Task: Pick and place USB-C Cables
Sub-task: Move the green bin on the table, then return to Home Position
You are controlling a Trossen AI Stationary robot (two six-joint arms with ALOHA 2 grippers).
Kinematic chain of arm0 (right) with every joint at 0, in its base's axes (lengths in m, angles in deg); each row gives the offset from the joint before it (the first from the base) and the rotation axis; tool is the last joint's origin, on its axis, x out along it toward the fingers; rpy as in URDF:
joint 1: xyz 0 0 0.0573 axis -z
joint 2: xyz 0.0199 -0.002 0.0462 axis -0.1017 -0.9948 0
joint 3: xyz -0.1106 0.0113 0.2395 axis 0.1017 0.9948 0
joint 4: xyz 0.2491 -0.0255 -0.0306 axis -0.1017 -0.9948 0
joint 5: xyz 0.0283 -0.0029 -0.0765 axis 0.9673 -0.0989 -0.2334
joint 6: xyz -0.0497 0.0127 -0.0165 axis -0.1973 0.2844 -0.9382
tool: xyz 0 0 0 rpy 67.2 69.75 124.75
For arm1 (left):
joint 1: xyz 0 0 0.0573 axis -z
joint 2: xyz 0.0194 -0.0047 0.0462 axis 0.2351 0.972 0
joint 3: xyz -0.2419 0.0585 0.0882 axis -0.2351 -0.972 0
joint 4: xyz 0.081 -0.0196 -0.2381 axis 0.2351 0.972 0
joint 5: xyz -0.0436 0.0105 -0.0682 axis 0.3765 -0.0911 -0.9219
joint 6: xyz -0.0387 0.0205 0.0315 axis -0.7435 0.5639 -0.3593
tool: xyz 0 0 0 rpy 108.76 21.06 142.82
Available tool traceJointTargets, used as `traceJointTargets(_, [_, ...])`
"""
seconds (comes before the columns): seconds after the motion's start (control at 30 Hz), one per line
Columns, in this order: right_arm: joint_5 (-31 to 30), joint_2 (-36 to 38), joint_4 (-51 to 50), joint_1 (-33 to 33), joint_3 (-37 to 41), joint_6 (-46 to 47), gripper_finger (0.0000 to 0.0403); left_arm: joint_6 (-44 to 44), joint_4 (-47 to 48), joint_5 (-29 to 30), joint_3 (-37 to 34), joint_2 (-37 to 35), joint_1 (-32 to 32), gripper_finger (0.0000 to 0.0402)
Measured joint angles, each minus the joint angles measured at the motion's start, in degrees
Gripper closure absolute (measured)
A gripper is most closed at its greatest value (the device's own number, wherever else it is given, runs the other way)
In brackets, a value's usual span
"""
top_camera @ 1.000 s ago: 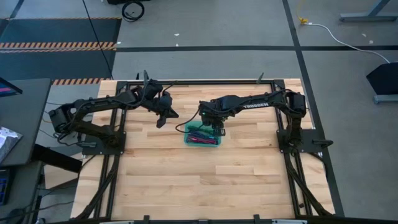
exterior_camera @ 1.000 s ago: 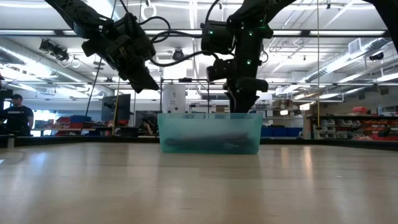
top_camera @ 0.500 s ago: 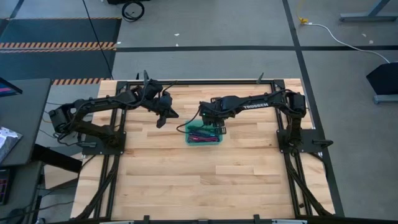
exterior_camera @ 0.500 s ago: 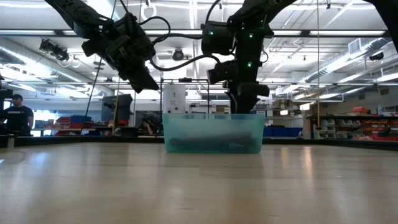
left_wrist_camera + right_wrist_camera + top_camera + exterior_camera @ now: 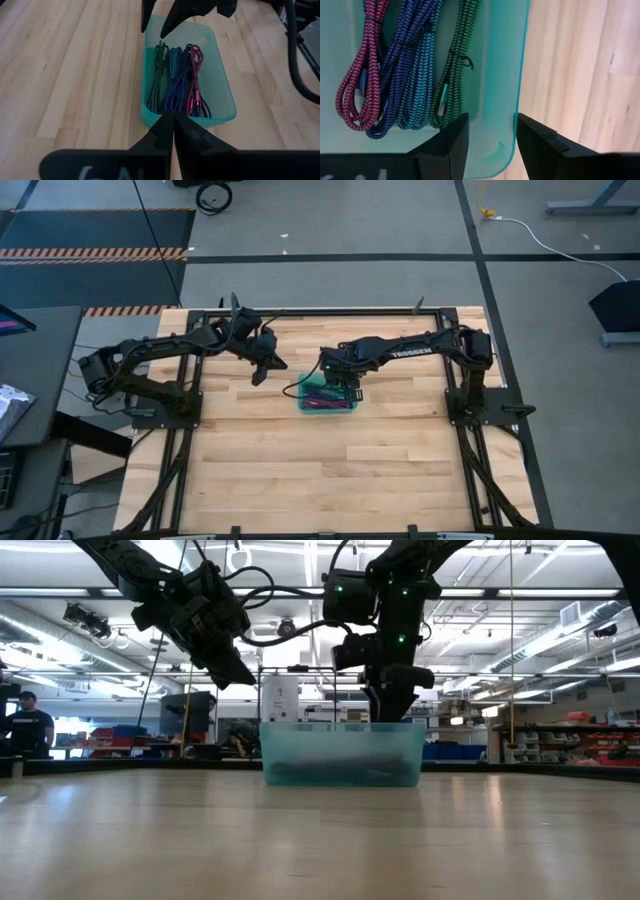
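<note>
Workshop, storage shelves, ceiling strip lights

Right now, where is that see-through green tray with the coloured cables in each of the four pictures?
High view: the tray sits mid-table, under the right gripper.
Low view: tray at centre, seen side-on on the table.
Left wrist view: tray ahead, beyond the shut left gripper.
Right wrist view: tray wall between the open fingers.
Shared landmark: the maroon cable inside.
</note>
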Motion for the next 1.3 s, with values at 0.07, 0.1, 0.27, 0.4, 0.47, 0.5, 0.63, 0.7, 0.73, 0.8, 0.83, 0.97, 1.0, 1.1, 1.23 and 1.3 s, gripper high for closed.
traceJointTargets(0.07, [0.27, 0.00, -0.01, -0.37, 0.00, 0.41, 0.0238, 0.00, -0.02, 0.00, 0.00, 0.00, 0.00, 0.0381])
traceJointTargets(0.1, [0.27, 0.00, -0.01, -0.54, 0.00, 0.50, 0.0238, 0.02, 0.00, 0.00, 0.00, 0.00, 0.00, 0.0381])
traceJointTargets(0.27, [0.14, 0.00, -0.01, -1.07, 0.00, 0.43, 0.0238, 0.00, 0.00, 0.00, 0.00, 0.00, 0.00, 0.0381])
traceJointTargets(0.4, [-2.32, 0.01, 0.00, -1.05, 0.00, 0.30, 0.0238, 0.00, 0.00, -0.01, 0.00, 0.00, 0.00, 0.0381])
traceJointTargets(0.47, [-4.59, 0.02, 0.02, -1.05, 0.00, 0.29, 0.0238, 0.00, 0.00, 0.00, 0.00, 0.00, 0.00, 0.0381])
traceJointTargets(0.5, [-5.64, 0.03, 0.03, -0.96, 0.00, 0.27, 0.0238, 0.02, 0.00, -0.01, 0.00, 0.00, -0.01, 0.0381])
traceJointTargets(0.63, [-6.57, 0.07, 0.24, -0.41, 0.00, -0.09, 0.0238, 0.12, 0.00, 0.56, 0.00, 0.00, -0.02, 0.0381])
traceJointTargets(0.7, [-6.53, 0.07, 0.21, -0.35, 0.00, -0.12, 0.0238, 0.91, 0.02, 1.51, 0.00, 0.00, -0.04, 0.0381])
traceJointTargets(0.73, [-6.52, 0.14, 0.20, -0.37, 0.00, -0.14, 0.0238, 1.41, 0.04, 1.64, 0.00, 0.00, -0.06, 0.0382])
traceJointTargets(0.8, [-6.32, 0.86, 0.31, -0.40, 0.02, -0.14, 0.0238, 2.20, 0.01, 1.64, 0.00, 0.00, -0.33, 0.0381])
traceJointTargets(0.83, [-6.06, 1.54, 0.84, -0.46, 0.02, -0.14, 0.0238, 2.69, -0.14, 1.57, 0.00, 0.00, -0.60, 0.0381])
traceJointTargets(0.97, [-2.57, 5.08, 4.04, -0.70, 0.01, 0.13, 0.0238, 2.40, -4.25, -4.21, -0.02, -0.05, -2.41, 0.0389])
traceJointTargets(1.0, [-1.10, 6.22, 4.80, -0.70, 0.00, 0.37, 0.0238, 1.62, -5.75, -6.45, -0.02, -0.07, -2.88, 0.0391])
traceJointTargets(1.1, [2.50, 10.13, 5.80, -0.70, 0.00, 1.97, 0.0238, -0.26, -11.44, -11.11, -1.14, -0.29, -4.10, 0.0396])
traceJointTargets(1.23, [4.88, 15.04, 4.32, -0.70, 0.00, 5.14, 0.0238, -6.07, -20.74, -12.03, -5.82, -3.36, -6.11, 0.0398])
traceJointTargets(1.3, [5.68, 17.51, 3.62, -0.70, 0.00, 6.64, 0.0238, -8.91, -23.40, -12.00, -8.64, -6.56, -7.31, 0.0398])
